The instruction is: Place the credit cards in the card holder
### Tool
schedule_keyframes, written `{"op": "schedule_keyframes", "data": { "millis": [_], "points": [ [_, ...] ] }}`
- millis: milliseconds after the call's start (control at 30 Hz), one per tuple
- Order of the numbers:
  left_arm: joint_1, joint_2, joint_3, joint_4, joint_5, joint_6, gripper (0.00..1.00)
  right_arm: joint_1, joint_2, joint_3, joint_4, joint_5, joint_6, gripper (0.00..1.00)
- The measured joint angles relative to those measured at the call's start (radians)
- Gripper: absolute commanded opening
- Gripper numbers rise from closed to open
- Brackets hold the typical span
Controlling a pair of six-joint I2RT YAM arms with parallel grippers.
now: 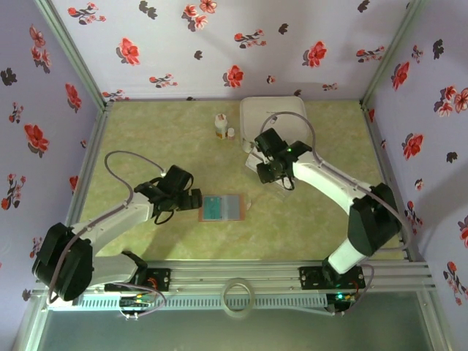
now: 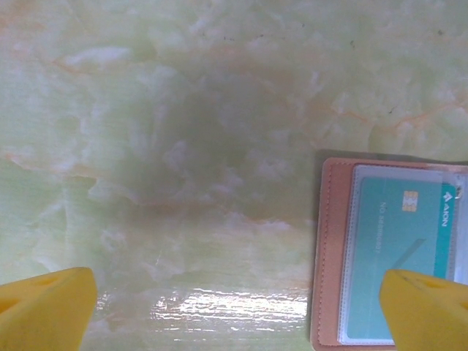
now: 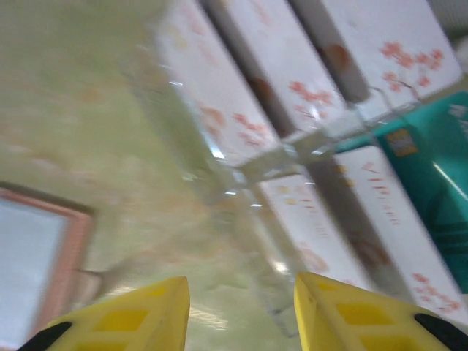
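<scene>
Though blurred, cards (image 3: 241, 95) by right tool (image 3: 240, 292)

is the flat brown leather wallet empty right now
No, a teal rectangular card with a gold chip sits under the clear sleeve of the open brown leather wallet in the left wrist view.

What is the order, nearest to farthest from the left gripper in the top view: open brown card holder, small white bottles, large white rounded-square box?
1. The brown card holder, beside the left gripper.
2. The small white bottles, farther back.
3. The large white box, back right.
</scene>
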Motion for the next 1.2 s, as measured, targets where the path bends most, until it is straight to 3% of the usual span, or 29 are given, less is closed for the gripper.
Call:
{"op": "schedule_keyframes", "data": {
  "millis": [167,300,733,1200],
  "points": [
    [-0.037,0.058,0.002,0.008,0.004,-0.014,1.0,0.066,-0.02,-0.1,0.147,-0.133,0.126,0.27],
    [-0.069,0.108,0.01,0.008,0.001,-0.021,1.0,0.098,0.009,-0.18,0.257,-0.211,0.229,0.26],
    [-0.088,0.151,0.024,-0.004,-0.049,-0.023,1.0,0.202,0.031,-0.251,0.413,-0.228,0.414,0.37],
    [-0.089,0.151,-0.003,0.016,-0.055,-0.022,1.0,0.205,0.063,-0.272,0.447,-0.218,0.466,0.41]
  ]
}}
